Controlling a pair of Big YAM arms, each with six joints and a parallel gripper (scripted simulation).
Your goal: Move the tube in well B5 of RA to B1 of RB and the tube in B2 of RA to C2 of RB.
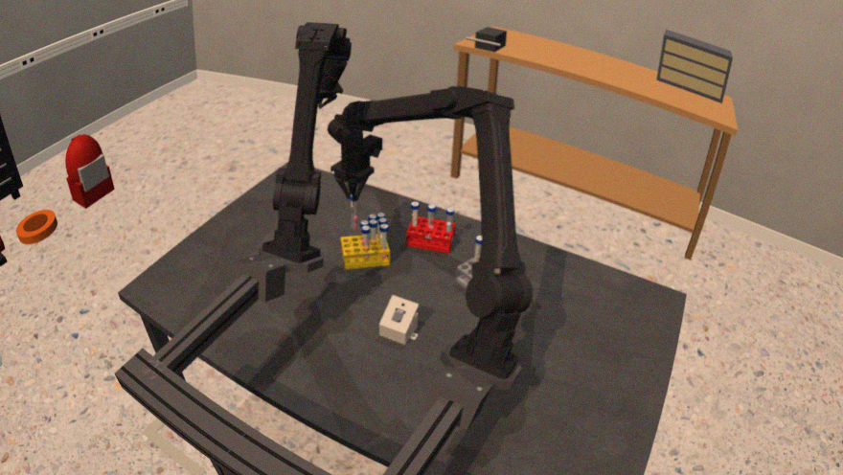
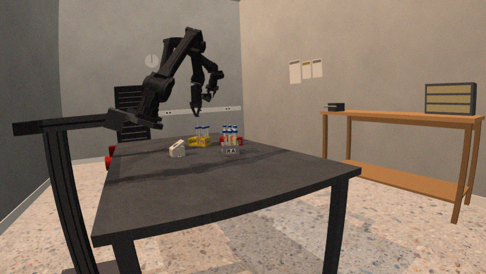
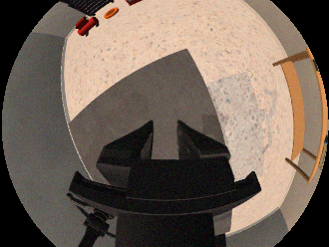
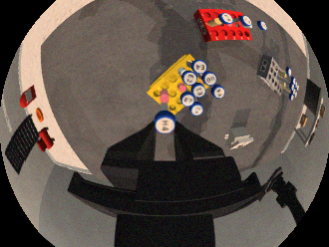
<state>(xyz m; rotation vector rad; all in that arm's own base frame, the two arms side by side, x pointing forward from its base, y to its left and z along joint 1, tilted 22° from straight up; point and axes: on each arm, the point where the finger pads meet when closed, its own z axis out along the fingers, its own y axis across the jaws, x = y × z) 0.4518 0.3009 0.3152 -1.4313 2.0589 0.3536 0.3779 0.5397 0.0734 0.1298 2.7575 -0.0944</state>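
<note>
Likely light, rigid and slick, the tube (image 1: 354,216) (image 2: 197,121) (image 4: 164,123) hangs toward six o'clock, right fingers (image 1: 352,194) (image 2: 195,114) gripping its cap (image 1: 352,198) (image 2: 196,116) (image 4: 164,120), the surest hold; left fingers (image 1: 328,102) (image 2: 212,92) part-open, empty.

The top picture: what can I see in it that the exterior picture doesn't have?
Only the top picture: the orange ring on the floor.

Only the exterior picture: the round clock and three papers on the walls.

Both: the yellow rack, the red rack, the grey rack, mostly hidden in the top one, the white box, and the right hand holding a blue-capped tube.
</note>
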